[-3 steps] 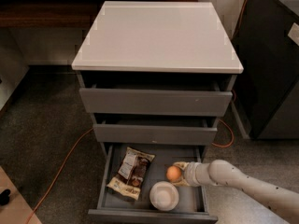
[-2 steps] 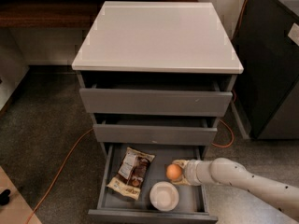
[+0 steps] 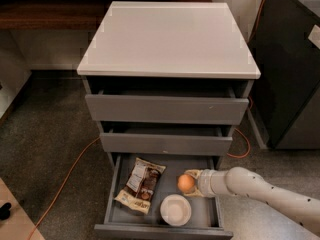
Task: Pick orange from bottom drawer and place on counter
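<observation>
Okay, I'm looking at the tool sitting low in the right half of the bottom drawer, which is standing pulled out. The orange is in the drawer, right at the tool's tip. I'm not able to tell whether the tool is clamped on it or apart.

The snack packet is lying to the orange's left. The white bowl is sitting just in front of the orange, near but apart.

I'm judging the orange as light, firm and round, with smooth skin, so likely to roll or squirt out if pinched off-centre. I'm aiming to hold it across its widest middle with a moderate squeeze. Lifting out is going to need care: the middle drawer front is overhanging the back of the tray. The table is well above.
</observation>
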`<state>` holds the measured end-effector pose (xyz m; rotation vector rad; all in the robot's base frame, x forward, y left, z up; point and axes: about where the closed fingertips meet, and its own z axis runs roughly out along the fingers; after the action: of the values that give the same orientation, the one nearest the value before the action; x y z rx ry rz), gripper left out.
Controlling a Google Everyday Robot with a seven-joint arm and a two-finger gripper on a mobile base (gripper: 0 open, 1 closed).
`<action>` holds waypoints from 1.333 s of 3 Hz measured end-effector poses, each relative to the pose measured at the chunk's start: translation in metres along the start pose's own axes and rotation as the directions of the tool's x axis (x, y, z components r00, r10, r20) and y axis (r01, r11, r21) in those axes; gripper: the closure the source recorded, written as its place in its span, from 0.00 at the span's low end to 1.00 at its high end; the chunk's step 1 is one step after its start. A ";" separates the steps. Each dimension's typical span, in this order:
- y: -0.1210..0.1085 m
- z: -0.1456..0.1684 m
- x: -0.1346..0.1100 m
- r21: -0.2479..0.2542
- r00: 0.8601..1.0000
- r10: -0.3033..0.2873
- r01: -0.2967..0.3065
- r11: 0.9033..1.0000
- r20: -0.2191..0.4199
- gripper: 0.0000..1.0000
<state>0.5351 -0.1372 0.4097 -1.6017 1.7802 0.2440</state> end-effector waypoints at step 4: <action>-0.016 -0.133 -0.176 0.091 0.954 -0.235 0.255 0.963 -0.184 1.00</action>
<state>0.4941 -0.0788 0.6188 -1.7843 1.6648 -0.1142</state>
